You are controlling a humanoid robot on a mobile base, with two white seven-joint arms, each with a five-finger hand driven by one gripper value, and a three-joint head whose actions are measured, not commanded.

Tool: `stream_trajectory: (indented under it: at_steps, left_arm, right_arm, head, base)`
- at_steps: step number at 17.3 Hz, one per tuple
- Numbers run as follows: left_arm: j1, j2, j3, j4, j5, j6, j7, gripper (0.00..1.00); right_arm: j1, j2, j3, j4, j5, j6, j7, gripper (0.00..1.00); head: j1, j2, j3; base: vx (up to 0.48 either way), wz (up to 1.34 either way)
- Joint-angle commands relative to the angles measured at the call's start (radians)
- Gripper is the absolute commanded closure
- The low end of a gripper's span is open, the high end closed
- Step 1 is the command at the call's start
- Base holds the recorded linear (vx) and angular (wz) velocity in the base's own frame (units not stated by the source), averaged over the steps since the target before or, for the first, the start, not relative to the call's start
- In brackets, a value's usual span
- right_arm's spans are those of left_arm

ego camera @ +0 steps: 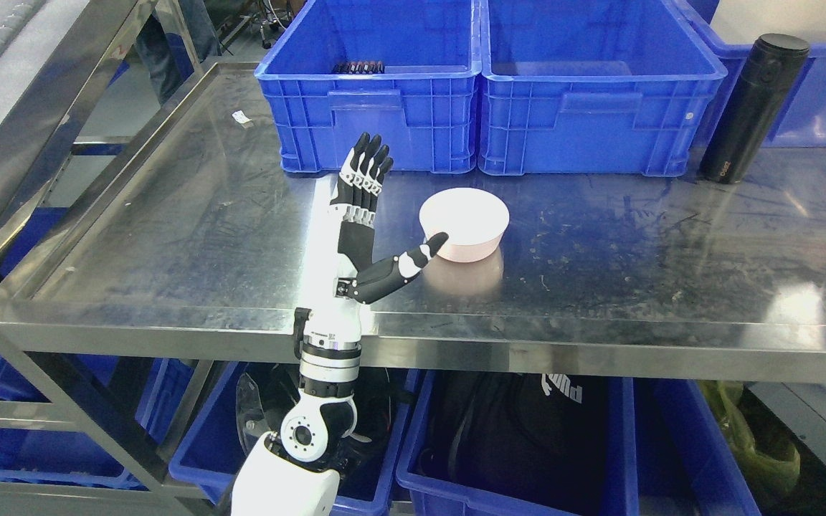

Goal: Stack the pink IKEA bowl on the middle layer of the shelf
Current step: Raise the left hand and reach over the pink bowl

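Head view: looking down on a steel shelf (169,236) with a raised rim, its surface scuffed and shiny.
Bowl location: a pale pink bowl (464,223) sits upright near the middle of the shelf surface, in front of two blue crates (377,115) lined along the back.
Other items: a black flask (753,107) stands upright at the far right, well apart from the bowl; more blue bins sit on the level below.
Bowl handling: it looks like light, rigid plastic with a smooth glossy wall, so it will likely slide on the steel if nudged and could slip from a loose grip. It seems unlikely to break.
Where to grip: the rim looks best, with the thumb over the near edge and the fingers inside or around the far wall.
Left hand: the left hand (363,222) comes up from the bottom left of centre, wide open, four fingers (366,168) straight and held together, pointing toward the crates.
Contact: the thumb (413,261) sticks out sideways, its tip in the air above the bowl, not touching it. Nothing is held.
Right hand: out of sight.
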Motion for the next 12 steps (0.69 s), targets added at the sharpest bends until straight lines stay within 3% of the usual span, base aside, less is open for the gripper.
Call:
stream_trajectory:
  at_steps: [1, 4, 7, 8, 10, 12]
  left_arm:
    - [-0.001, 0.017, 0.007, 0.000, 0.000, -0.008, -0.003, 0.00]
    - [-0.031, 0.017, 0.010, 0.000, -0.028, 0.027, -0.024, 0.03]
    - [-0.143, 0.017, 0.007, 0.000, -0.362, 0.332, -0.140, 0.04]
    - [-0.233, 0.017, 0.005, 0.000, -0.439, 0.355, -0.195, 0.04]
    - [-0.415, 0.085, 0.005, 0.000, -0.573, 0.409, -0.315, 0.04]
    - [-0.546, 0.167, 0.004, 0.000, -0.587, 0.499, -0.474, 0.04]
  right_arm:
    - [0.003, -0.017, 0.000, -0.017, 0.000, 0.000, -0.001, 0.00]
    - [0.003, -0.017, 0.000, -0.017, 0.000, 0.000, -0.001, 0.00]
    - [0.003, -0.017, 0.000, -0.017, 0.000, 0.000, -0.001, 0.00]
    - [0.003, -0.017, 0.000, -0.017, 0.000, 0.000, -0.001, 0.00]
    - [0.003, -0.017, 0.000, -0.017, 0.000, 0.000, -0.001, 0.00]
    - [0.003, -0.017, 0.000, -0.017, 0.000, 0.000, -0.001, 0.00]
  head:
    - [0.0000, 0.000, 0.000]
    - [0.0000, 0.000, 0.000]
    - [0.0000, 0.000, 0.000]
    - [0.0000, 0.000, 0.000]
    - [0.0000, 0.000, 0.000]
    - [0.0000, 0.000, 0.000]
  base:
    - [0.000, 0.00]
    - [0.000, 0.00]
    - [0.000, 0.00]
    - [0.000, 0.00]
    - [0.000, 0.00]
    - [0.000, 0.00]
